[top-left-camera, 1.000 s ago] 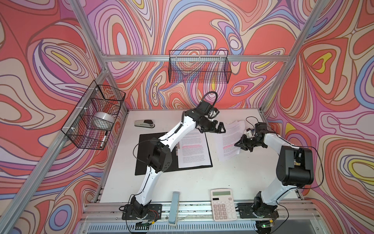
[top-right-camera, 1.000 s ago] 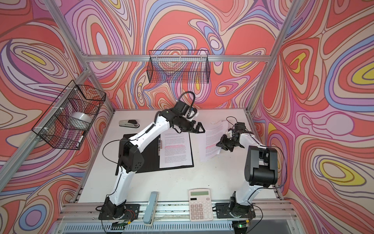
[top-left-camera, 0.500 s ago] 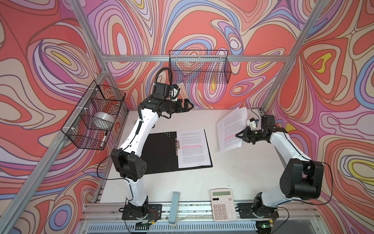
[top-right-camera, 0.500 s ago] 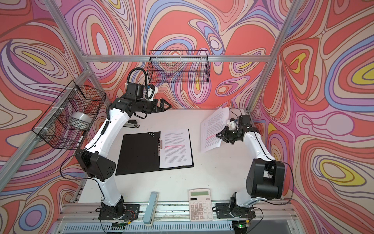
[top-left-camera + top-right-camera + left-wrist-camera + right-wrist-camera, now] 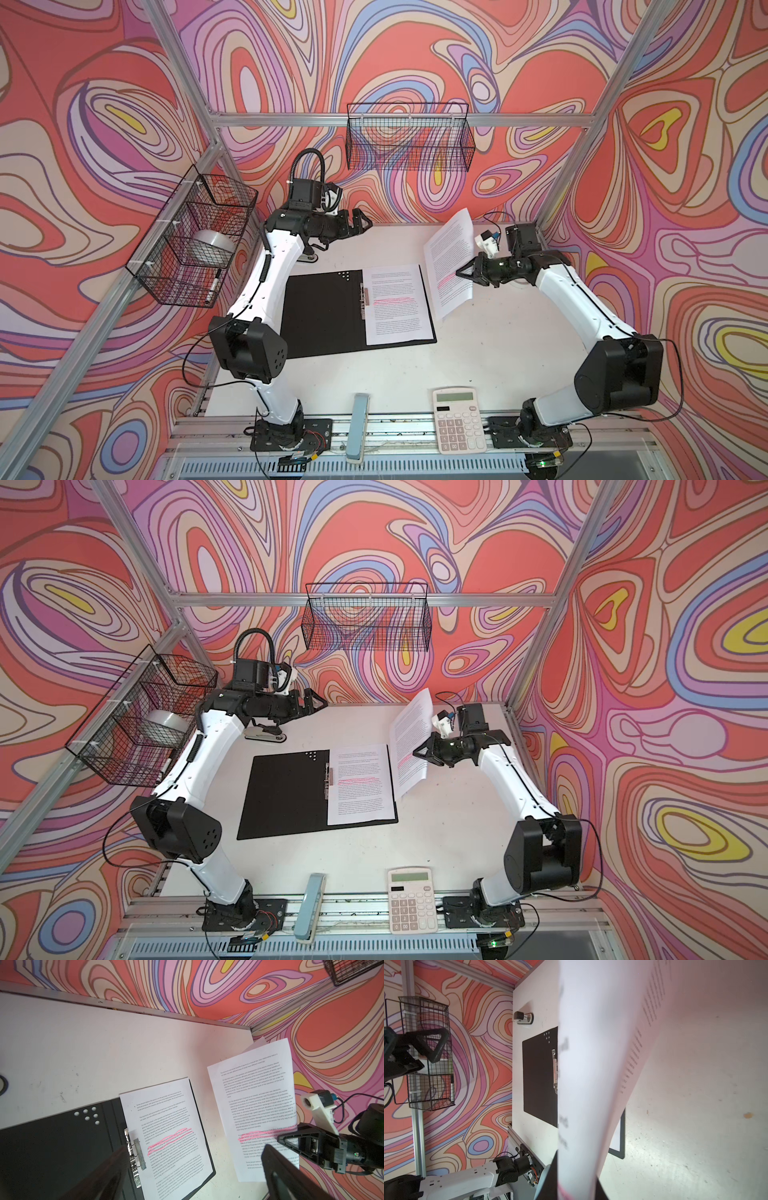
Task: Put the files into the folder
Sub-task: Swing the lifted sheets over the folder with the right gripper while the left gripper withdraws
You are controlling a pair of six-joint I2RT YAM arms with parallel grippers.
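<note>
The left gripper [image 5: 360,221], jaws wide and empty, has swung away from the open folder [image 5: 324,316] to the far left, leaving the way clear for the right gripper [image 5: 461,274], pinching the files [image 5: 451,245] lifted just right of the folder, to lay them inside.

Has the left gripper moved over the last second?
Yes. The left gripper has pulled away from over the folder's far edge, back toward the rear wall.

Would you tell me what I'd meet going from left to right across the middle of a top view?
Side wire basket → open black folder, a printed page on its right half → held files.
</note>
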